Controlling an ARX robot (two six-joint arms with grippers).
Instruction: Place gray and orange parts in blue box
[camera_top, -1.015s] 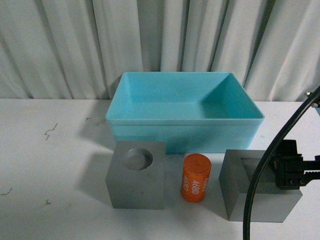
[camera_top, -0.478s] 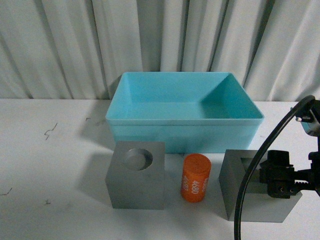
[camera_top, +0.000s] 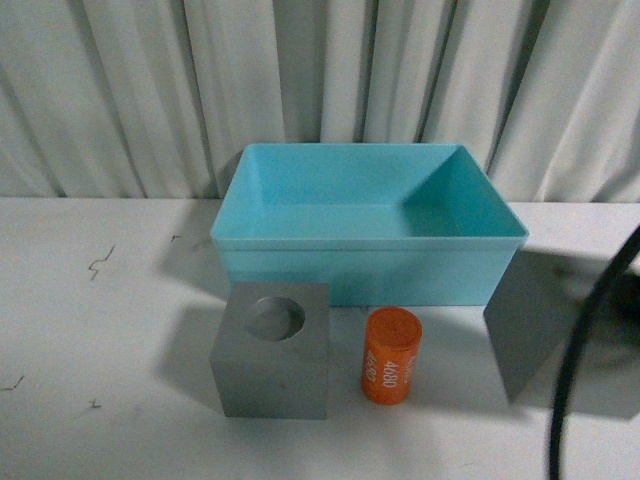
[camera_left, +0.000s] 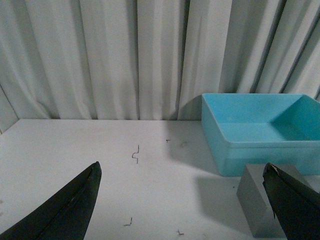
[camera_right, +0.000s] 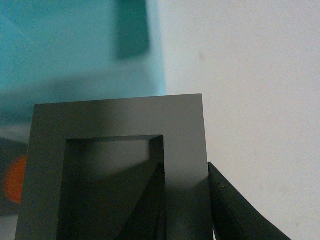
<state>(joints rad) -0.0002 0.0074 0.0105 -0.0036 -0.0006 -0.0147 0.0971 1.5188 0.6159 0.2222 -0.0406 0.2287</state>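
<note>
The blue box (camera_top: 370, 275) stands mid-table. In front of it sit the gray cube with the round recess (camera_top: 272, 350) and the orange cylinder (camera_top: 390, 355). The gray cube with the rectangular recess (camera_top: 530, 320) hangs tilted above the table at the right. My right gripper (camera_right: 185, 200) is shut on one wall of this cube (camera_right: 120, 125), one finger inside the recess, one outside. The right wrist view also shows the box (camera_right: 60, 75) and the cylinder (camera_right: 15, 180). My left gripper (camera_left: 180, 205) is open and empty above the table, left of the round-recess cube (camera_left: 260, 200) and the box (camera_left: 260, 157).
A white curtain (camera_top: 320, 80) closes off the back of the white table (camera_top: 100, 330). My right arm's black cable (camera_top: 580, 370) crosses the front right. Small dark marks (camera_left: 135, 152) lie on the table's left part.
My right gripper has lifted the rectangular-recess cube off the table and tilted it, a little to the right. The gripper body has left the front view. The other parts have not moved.
</note>
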